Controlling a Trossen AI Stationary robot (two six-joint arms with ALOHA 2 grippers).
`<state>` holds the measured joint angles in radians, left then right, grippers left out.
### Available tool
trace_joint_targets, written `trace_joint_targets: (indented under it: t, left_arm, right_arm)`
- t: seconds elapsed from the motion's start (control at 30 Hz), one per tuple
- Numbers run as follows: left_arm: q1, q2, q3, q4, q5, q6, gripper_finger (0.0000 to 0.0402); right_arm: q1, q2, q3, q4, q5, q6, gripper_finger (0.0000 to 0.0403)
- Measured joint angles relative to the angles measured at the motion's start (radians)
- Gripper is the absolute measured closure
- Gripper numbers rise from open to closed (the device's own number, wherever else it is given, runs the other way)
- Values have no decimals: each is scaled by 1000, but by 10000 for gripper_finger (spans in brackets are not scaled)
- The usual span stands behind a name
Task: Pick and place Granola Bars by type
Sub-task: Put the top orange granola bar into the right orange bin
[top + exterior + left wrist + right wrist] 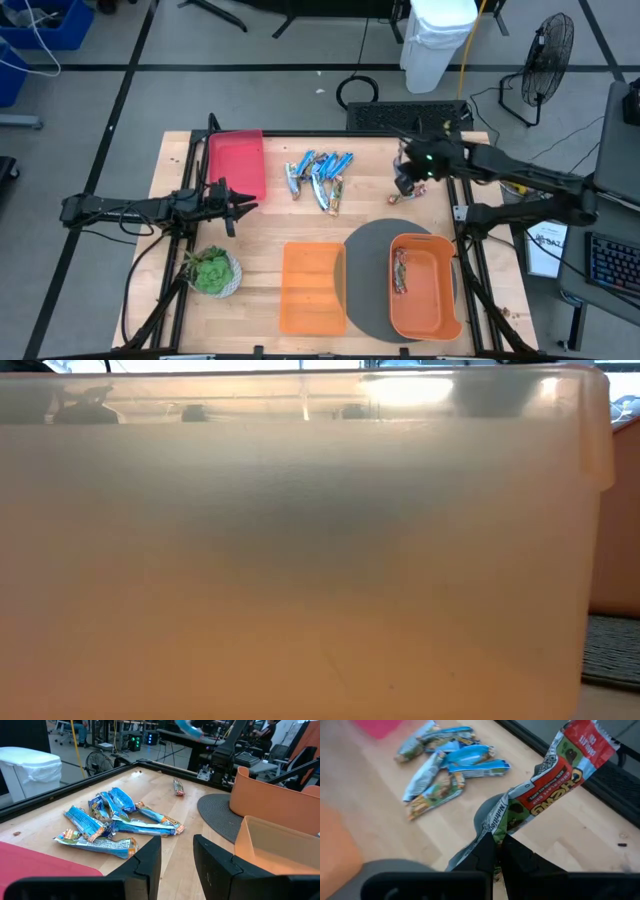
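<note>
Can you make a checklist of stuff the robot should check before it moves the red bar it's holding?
1. Right tool shut on the red bar: ok.
2. Bar hangs clear of the table: ok.
3. Orange bin on the grey mat has room; one bar lies inside: ok.
4. Left tool waits by the red tray, off the path: ok.
5. Blue bars lie away from the bin: ok.
6. Bar in the bin is the same type: cannot tell.

The red, green and silver foil-wrapped bar [540,785] clamped between the right gripper's [499,842] closed fingers carries the yellow word "CHEWY"; its silver end flap beside the fingertips reads "Nutrition". "CHOCOLATE CHIP" is also legible.
</note>
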<state>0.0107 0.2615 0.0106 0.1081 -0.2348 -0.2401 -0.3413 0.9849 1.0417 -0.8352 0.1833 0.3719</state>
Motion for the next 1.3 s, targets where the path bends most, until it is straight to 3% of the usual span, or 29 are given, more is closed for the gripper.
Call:
trace_joint_targets:
  t: [0.33,0.67,0.83,1.0,1.3]
  left_arm:
    - [0,0,0,0,0,0,284]
    - [0,0,0,0,0,0,284]
    - [0,0,0,0,0,0,284]
    - [0,0,0,0,0,0,284]
    - [0,0,0,0,0,0,284]
  right_arm:
    - [43,-239,-222,7,33,104,390]
    - [42,-348,-410,150,56,136,390]
    - [42,-369,-475,248,60,85,390]
    - [42,-396,-540,345,135,39,390]
    - [42,-490,-709,685,95,-135,390]
